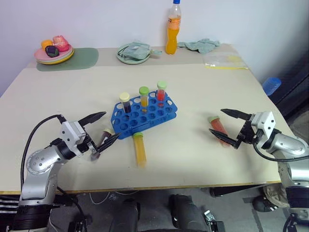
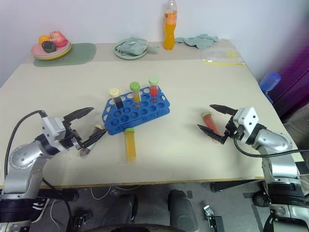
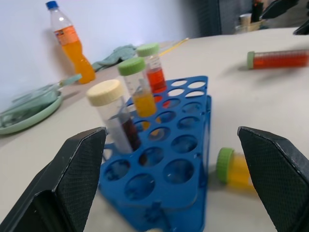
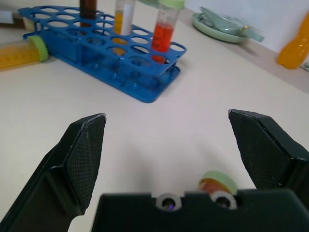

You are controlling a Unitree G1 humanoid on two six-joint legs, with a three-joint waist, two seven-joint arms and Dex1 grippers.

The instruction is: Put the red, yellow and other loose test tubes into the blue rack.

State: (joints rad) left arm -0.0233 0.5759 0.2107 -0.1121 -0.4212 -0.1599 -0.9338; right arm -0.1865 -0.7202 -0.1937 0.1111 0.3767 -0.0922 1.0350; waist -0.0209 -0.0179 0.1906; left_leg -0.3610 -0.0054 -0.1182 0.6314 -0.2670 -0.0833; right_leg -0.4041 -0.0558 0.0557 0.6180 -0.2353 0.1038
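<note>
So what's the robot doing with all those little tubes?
It is tidying test tubes into the blue rack, where three already stand. A yellow tube lies in front of the rack. The left gripper is open by a dark tube, and the right gripper is open above a red tube on the table. Neither holds anything.

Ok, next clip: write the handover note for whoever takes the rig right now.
Left gripper: open, empty, beside the dark tube lying by the rack's left end.
Right gripper: open, empty, above the red tube lying on the table, not gripping it.
Blue rack: three tubes standing, dark, yellow, red.
Yellow tube lies in front of the rack.
Left to do: rack the three loose tubes.
</note>
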